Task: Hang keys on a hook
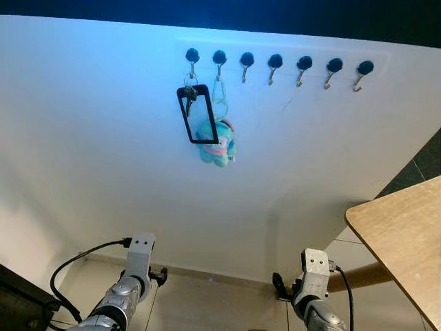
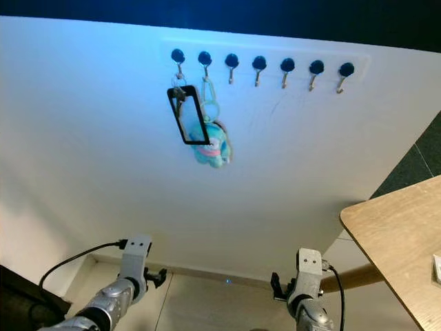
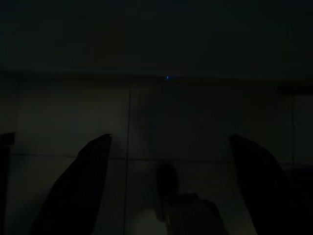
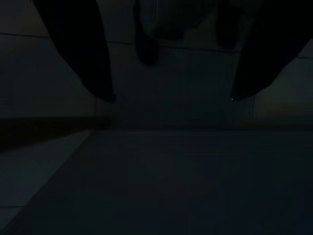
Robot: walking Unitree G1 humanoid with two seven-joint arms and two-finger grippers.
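Both arms hang low, left gripper (image 3: 168, 191) and right gripper (image 4: 171, 93) fingers apparently spread, empty; keys (image 1: 189, 96) on hook (image 1: 192, 56)

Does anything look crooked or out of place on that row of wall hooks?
Nothing is damaged. The keys with the black tag hang from the first hook, tilted, with the tag overlapping the blue plush keychain on the second hook. Both grippers hang low and open.
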